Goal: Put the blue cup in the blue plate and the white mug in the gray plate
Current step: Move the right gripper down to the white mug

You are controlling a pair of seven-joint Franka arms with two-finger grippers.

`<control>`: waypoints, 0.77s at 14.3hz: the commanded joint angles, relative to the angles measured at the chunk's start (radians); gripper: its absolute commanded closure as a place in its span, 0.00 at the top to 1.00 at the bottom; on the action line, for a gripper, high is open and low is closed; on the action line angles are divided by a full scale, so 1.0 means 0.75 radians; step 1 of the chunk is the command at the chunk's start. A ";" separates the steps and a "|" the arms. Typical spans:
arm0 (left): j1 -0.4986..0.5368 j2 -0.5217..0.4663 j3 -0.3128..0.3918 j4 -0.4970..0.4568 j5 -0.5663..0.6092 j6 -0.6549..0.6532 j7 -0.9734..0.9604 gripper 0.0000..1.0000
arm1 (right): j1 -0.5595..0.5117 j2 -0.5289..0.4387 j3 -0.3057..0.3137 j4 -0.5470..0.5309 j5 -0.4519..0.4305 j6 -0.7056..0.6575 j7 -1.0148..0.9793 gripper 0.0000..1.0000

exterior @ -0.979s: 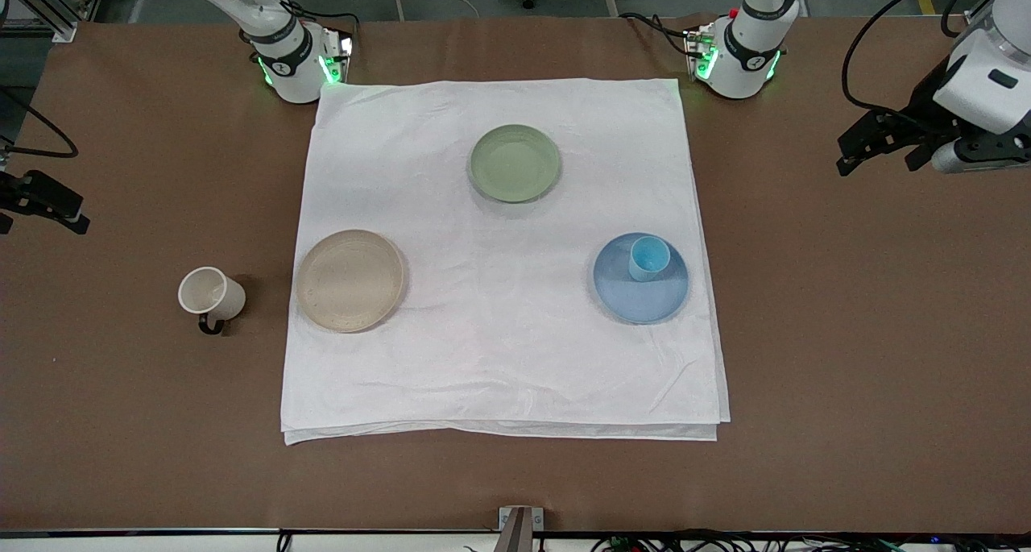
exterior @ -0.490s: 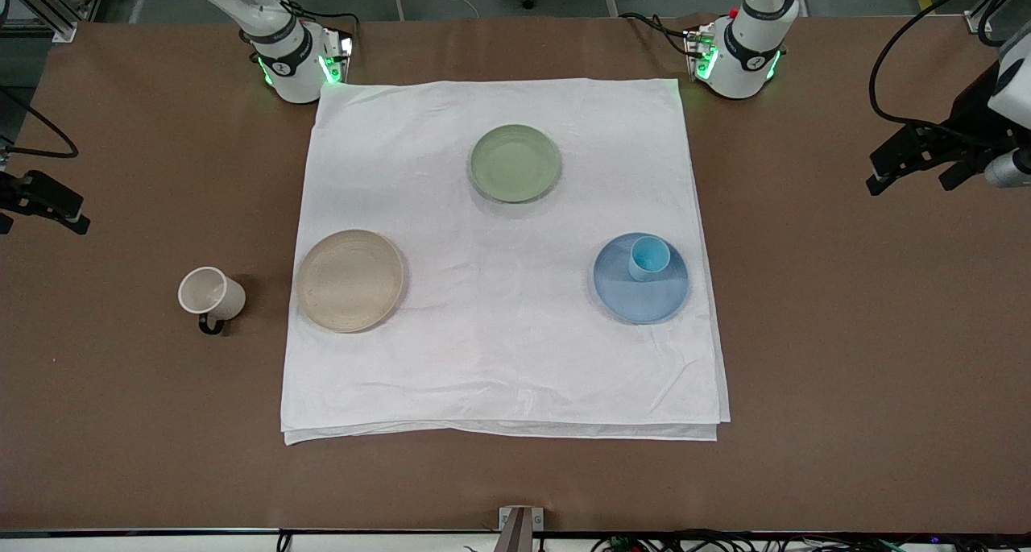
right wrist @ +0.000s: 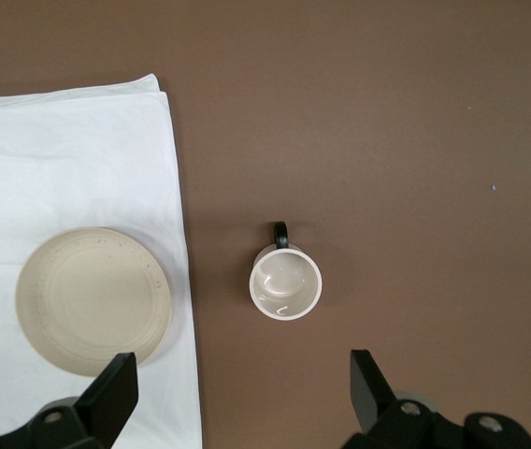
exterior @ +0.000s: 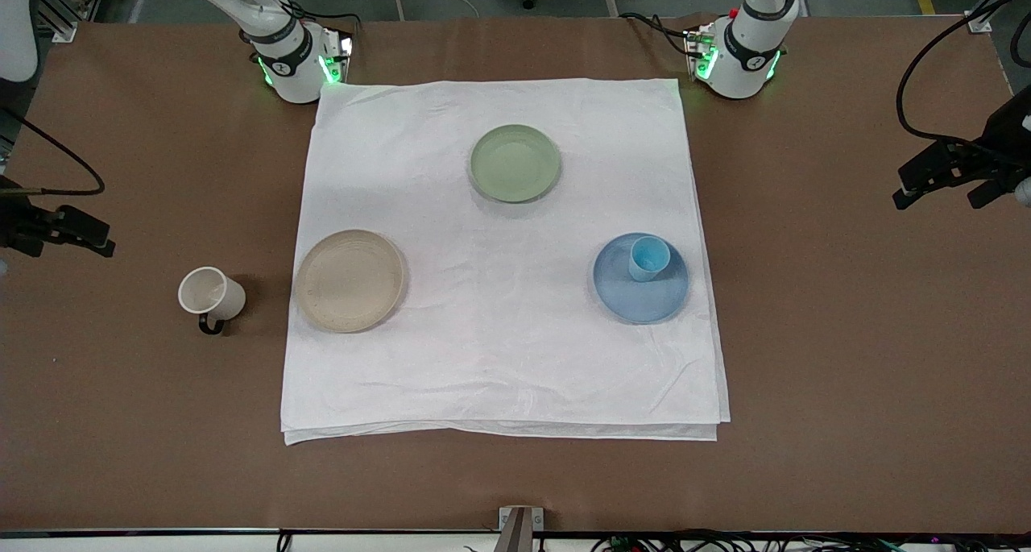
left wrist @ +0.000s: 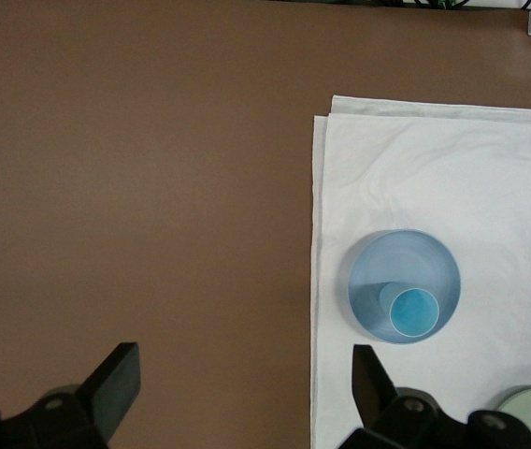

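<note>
The blue cup (exterior: pixel 648 257) stands upright in the blue plate (exterior: pixel 644 304) on the white cloth; the left wrist view shows the cup (left wrist: pixel 413 311) and plate (left wrist: pixel 387 262) too. The white mug (exterior: pixel 211 293) stands on the bare table beside the gray plate (exterior: pixel 349 280), its black handle toward the front camera. It also shows in the right wrist view (right wrist: pixel 286 282), as does the gray plate (right wrist: pixel 93 301). My left gripper (exterior: pixel 942 193) is open and empty over the table's left-arm end (left wrist: pixel 244 374). My right gripper (exterior: pixel 60 242) is open and empty over the right-arm end (right wrist: pixel 242 374).
A pale green plate (exterior: pixel 515 163) sits on the white cloth (exterior: pixel 499 359) nearer the robot bases. The cloth covers the middle of the brown table (exterior: pixel 846 334). The arm bases stand at the cloth's two corners nearest the robots.
My left gripper has drawn away from the blue plate toward the left arm's end of the table. My right gripper has shifted a little toward the mug. Cup, mug and plates are unmoved.
</note>
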 commanded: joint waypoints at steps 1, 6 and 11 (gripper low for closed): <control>-0.001 0.005 0.000 0.031 -0.006 -0.025 0.012 1.00 | 0.015 0.108 -0.013 0.005 0.013 0.110 0.006 1.00; -0.001 0.005 -0.002 0.035 -0.008 -0.025 0.010 1.00 | -0.012 0.368 -0.013 0.003 0.017 0.362 -0.004 1.00; -0.001 0.003 -0.002 0.035 -0.008 -0.025 0.014 1.00 | -0.077 0.534 -0.013 0.003 0.015 0.405 -0.104 1.00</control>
